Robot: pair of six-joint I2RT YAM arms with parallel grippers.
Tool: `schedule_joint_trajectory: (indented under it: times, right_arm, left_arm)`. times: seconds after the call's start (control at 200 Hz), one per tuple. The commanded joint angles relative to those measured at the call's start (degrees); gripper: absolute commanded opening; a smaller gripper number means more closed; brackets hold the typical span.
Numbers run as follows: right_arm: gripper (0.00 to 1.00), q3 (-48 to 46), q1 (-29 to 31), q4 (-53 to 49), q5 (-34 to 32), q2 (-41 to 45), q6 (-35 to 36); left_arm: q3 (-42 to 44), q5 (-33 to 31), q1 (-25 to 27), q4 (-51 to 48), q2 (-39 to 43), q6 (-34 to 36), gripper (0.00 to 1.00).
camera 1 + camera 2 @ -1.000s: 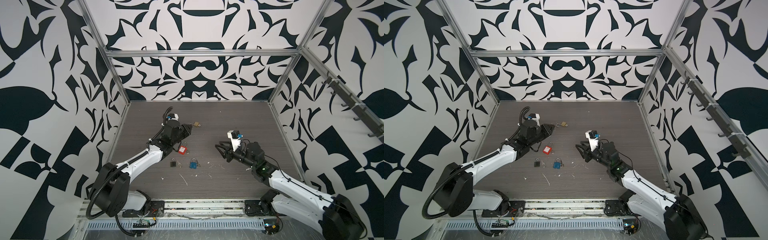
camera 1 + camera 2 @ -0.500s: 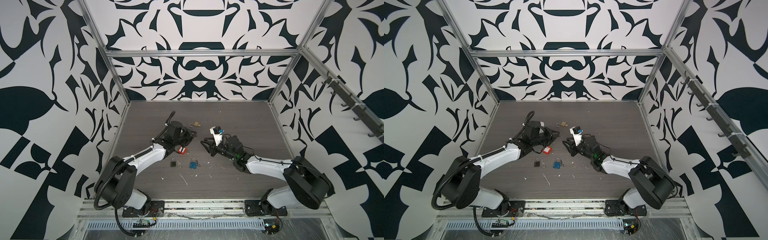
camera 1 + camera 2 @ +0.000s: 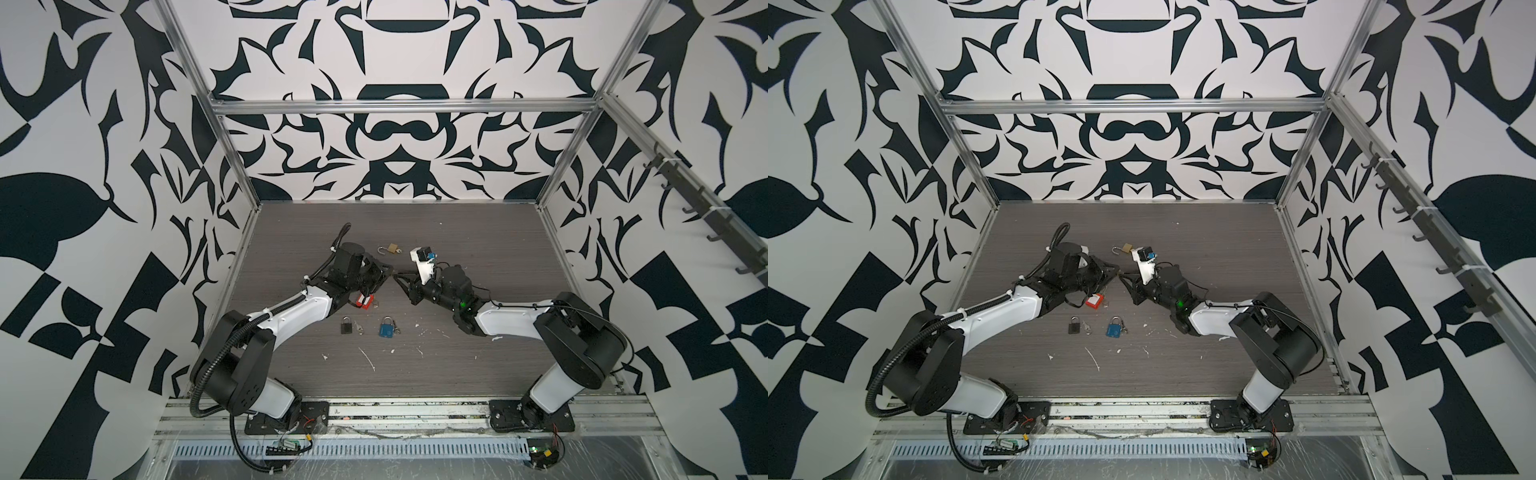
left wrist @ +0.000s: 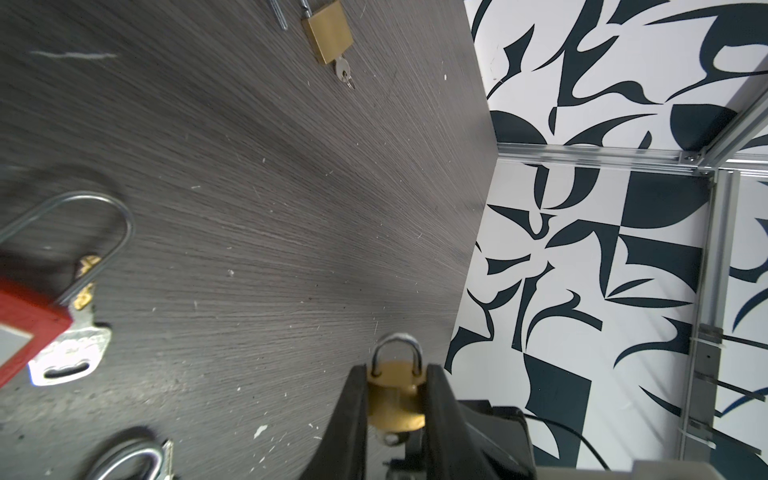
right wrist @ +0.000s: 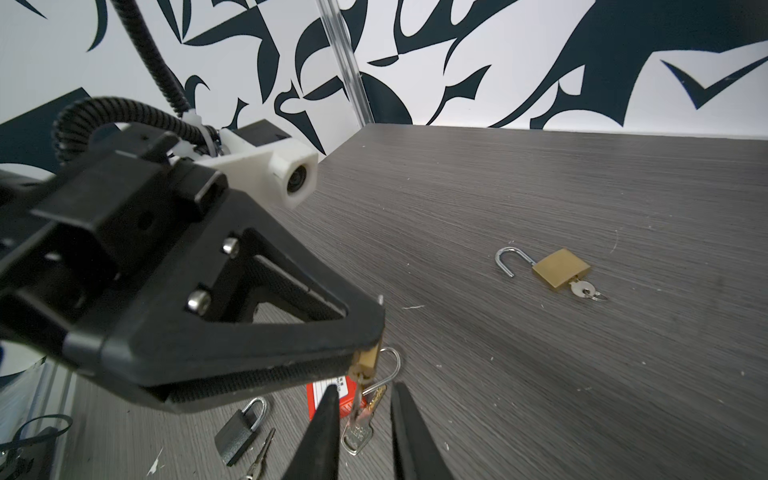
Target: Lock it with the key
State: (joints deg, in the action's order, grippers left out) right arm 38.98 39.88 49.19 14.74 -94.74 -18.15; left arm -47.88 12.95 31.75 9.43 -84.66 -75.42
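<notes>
- Left wrist view: left gripper (image 4: 397, 370) clenched on small brass padlock (image 4: 395, 407), one finger on each flat side, shackle closed and sticking out past the fingertips.
- key (image 4: 390, 437) sits in the bottom of that padlock, on the end away from the shackle; only its head shows here.
- Right wrist view: right gripper (image 5: 365, 386) has its fingers parted, one on each side of the key hanging under the held padlock; a gap shows on both sides, no contact visible, nothing gripped.
- Both top views: the two grippers meet tip to tip above mid table (image 3: 478, 232), the held padlock between them, right gripper at 3 o'clock of it, left gripper at 9 o'clock.
- open brass padlock (image 3: 390, 249) lies on the table at 12 o'clock of the held one, near it, shackle swung out, its own key in.
- red padlock (image 3: 365, 301) at about 7 o'clock, partly under the left arm.
- black padlock (image 3: 346, 326) further out at 7 o'clock, blue padlock (image 3: 386, 328) at 6 o'clock, both flat on the table, apart from each other.
</notes>
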Motion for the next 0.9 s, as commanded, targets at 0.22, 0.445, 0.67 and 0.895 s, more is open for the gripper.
schedule_joint_trajectory:
  times: [0.22, 0.445, 0.67, 0.895]
  right_arm:
    - [0.19, 2.44, 0.33, 2.88, 2.12, -1.51, -2.61]
    - [0.20, 2.01, 0.31, 3.10, 2.17, -2.02, -3.52]
    - [0.22, 2.78, 0.36, 3.27, 2.71, -3.46, -4.07]
    - [0.23, 3.63, 0.29, 3.55, 2.83, -4.32, -4.34]
  left_arm:
    - [-1.69, -0.54, -0.77, -0.99, 0.89, 0.48, 0.00]
    - [-1.84, -0.92, -1.09, -0.86, 0.87, 0.64, 0.00]
    - [-1.79, -0.65, -1.16, -0.59, 0.73, 0.51, 0.00]
    - [-1.69, -0.61, -1.23, -0.55, 0.69, 0.50, 0.00]
